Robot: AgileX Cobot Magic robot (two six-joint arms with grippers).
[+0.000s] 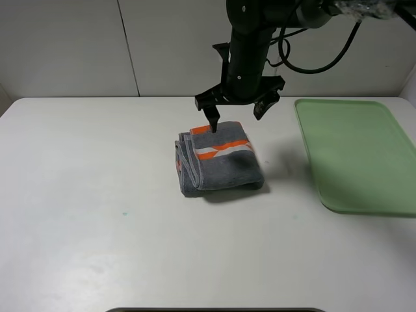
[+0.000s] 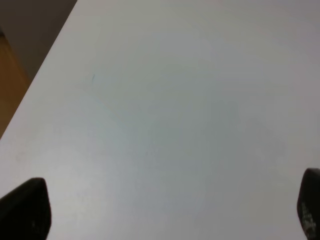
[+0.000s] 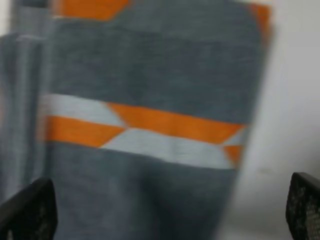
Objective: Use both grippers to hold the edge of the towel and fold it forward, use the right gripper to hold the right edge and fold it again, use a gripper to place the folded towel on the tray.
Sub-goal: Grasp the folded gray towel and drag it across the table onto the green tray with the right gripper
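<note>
Left tool [image 2: 167, 212], spread wide, hangs over the bare white worktop [image 1: 97, 208]. The folded grey terry towel with an orange-and-white stripe [image 1: 220, 166] lies mid-worktop, left of the pale green plastic tray [image 1: 357, 156] and apart from it. Right tool [image 1: 235, 119], opened wide, stands over the towel's far edge. Risk: a pinch that catches only the top layer would probably let the bundle unfold in transit. Rounded fold faces near, loose orange edges face far; the long axis appears near-to-far, slightly skewed.

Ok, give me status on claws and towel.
Right claw open, over towel's far edge. Left claw open above bare table. Towel folded, on table, not yet on tray. Nothing in the way.
</note>
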